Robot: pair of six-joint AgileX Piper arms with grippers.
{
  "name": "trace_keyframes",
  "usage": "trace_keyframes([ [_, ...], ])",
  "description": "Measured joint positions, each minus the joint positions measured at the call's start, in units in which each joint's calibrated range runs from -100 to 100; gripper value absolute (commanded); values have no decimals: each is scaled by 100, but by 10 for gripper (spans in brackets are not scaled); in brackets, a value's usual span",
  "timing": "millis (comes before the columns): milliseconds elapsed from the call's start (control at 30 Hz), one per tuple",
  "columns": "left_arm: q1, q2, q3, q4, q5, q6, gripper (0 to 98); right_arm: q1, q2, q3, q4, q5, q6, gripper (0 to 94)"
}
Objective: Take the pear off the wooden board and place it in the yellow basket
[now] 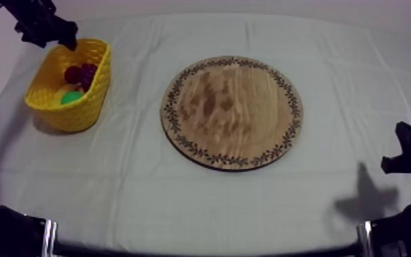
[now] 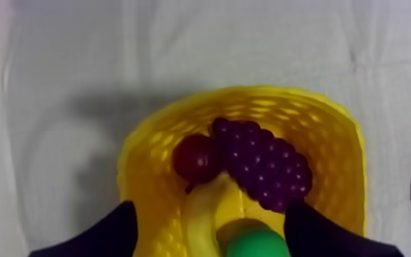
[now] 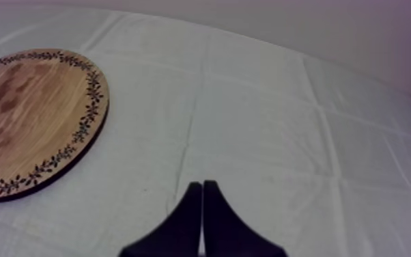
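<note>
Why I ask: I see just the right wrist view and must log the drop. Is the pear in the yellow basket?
Observer: Yes, the green pear lies inside the yellow basket, beside the banana.
Operator: Is the left gripper open?
Observer: Yes, the left gripper is open over the basket, holding nothing.
Operator: Anything else in there?
Observer: A bunch of grapes and a small red fruit.

A creased grey-white cloth (image 1: 201, 205) covers the table (image 1: 263, 229) under soft, even light, a dark shadow (image 1: 366, 199) lying at its near right; a plain pale background (image 3: 331, 27) rises beyond the far edge.
</note>
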Motion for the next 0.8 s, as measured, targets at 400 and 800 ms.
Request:
trace_keyframes([
  [400, -213, -2148, 1589, 110, -1806, -434, 80, 0, 0, 0, 0, -1, 0, 3],
  [800, -66, -5367, 4603, 92, -3195, -168, 2, 0, 0, 0, 0, -1, 0, 3],
])
